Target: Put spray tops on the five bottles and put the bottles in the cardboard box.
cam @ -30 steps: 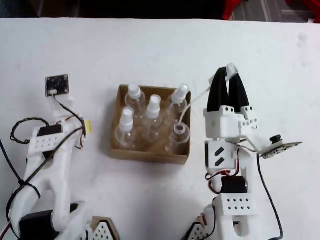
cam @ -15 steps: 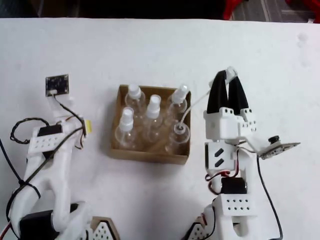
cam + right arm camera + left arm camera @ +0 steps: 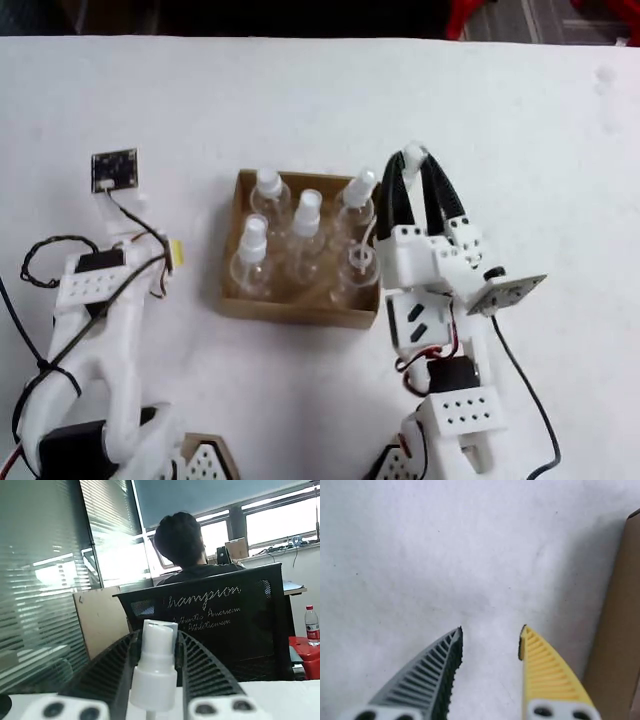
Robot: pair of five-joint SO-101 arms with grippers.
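The cardboard box (image 3: 300,310) sits mid-table with five clear bottles upright inside. Several of them wear white spray tops (image 3: 268,185). The bottle (image 3: 357,265) in the corner nearest the right arm has a bare neck. My right gripper (image 3: 413,178) hovers just beside that side of the box, shut on a white spray top (image 3: 155,665) pinched between its black fingers (image 3: 205,672). The top's thin tube trails toward the bare bottle. My left gripper (image 3: 490,645) is open over bare table, its grey and yellow fingers empty, with the box wall (image 3: 620,630) close beside the yellow finger.
The small circuit board (image 3: 114,170) of the wrist camera is mounted on the left arm, with loose black cables (image 3: 45,260) beside that arm. The white table stretches open behind and to the right of the box.
My right gripper has swung left toward the box, carrying the spray top, and now hangs close to the box's edge. The left arm has not moved.
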